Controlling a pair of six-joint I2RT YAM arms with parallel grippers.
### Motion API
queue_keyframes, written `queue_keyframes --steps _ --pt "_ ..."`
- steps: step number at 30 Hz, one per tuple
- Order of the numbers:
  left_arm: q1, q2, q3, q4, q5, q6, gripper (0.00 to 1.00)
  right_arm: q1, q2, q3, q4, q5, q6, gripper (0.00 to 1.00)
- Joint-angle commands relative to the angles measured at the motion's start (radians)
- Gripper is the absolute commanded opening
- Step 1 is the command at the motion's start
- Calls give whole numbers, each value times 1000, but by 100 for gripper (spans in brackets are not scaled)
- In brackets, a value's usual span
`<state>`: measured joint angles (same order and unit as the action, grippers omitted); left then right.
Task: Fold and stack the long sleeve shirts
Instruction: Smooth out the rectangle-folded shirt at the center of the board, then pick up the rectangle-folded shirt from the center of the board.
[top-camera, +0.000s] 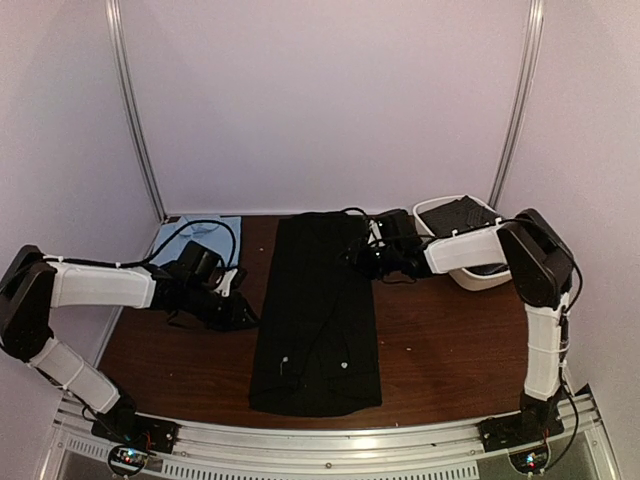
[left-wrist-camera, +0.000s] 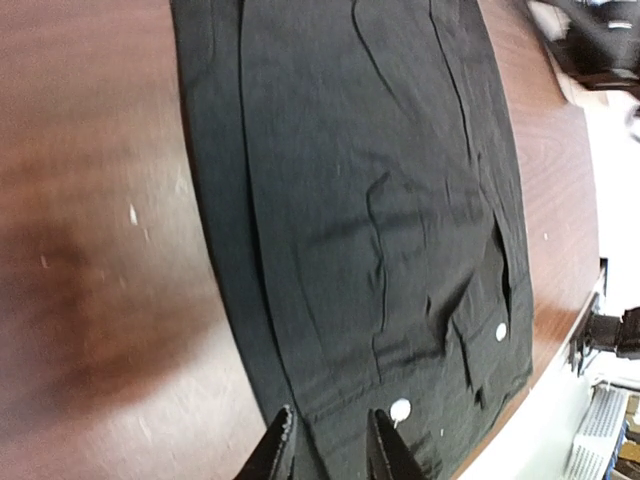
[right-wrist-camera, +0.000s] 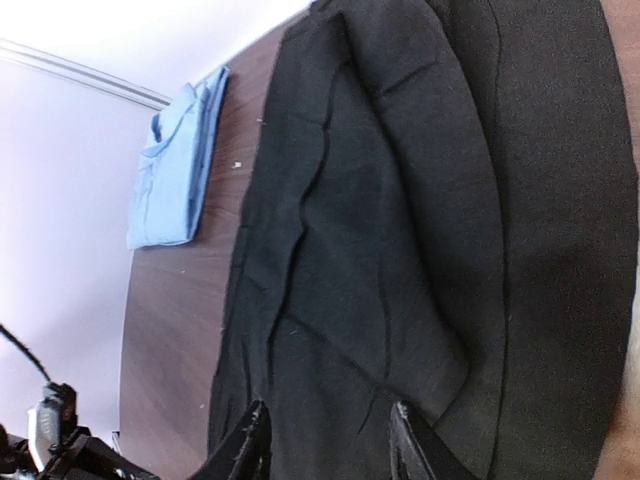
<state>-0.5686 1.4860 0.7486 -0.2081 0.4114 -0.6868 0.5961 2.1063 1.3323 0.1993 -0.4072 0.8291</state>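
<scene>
Your black shirt (top-camera: 318, 310) lies mid-table as a folded strip, its long axis running from far edge to near edge, with pale buttons (top-camera: 343, 366) at the near end; the collar is hard to make out. The left gripper (left-wrist-camera: 330, 425) is at its left border and the right gripper (right-wrist-camera: 330, 425) at its far right, both with fingers apart and holding nothing. The light blue shirt (top-camera: 205, 232), far left, is partly hidden behind a cable and the left gripper.

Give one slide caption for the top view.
Black shirt folded into a long strip; light blue shirt far left.

Matt black cloth shirt (top-camera: 316, 310) on glossy brown wood table (top-camera: 440, 340).
</scene>
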Motion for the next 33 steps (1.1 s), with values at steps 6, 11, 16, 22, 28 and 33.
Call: queue_keyframes --steps 6,11,16,22,28,33 --pt "-10 -102 -147 103 83 -34 26 155 -433 -401 -116 88 -59 46" --pt "-50 -127 -197 139 48 -89 27 209 -577 -589 -115 59 -45 47" --pt "-60 -145 -212 113 28 -115 31 217 -690 -739 -68 19 -10 48" --pt "-63 -102 -216 107 54 -89 36 227 -703 -822 32 -36 53 49" --pt "-65 -49 -199 76 74 -49 38 245 -691 -886 88 -51 97 49" --pt "-66 -33 -185 40 69 -32 38 271 -685 -923 107 -48 119 50"
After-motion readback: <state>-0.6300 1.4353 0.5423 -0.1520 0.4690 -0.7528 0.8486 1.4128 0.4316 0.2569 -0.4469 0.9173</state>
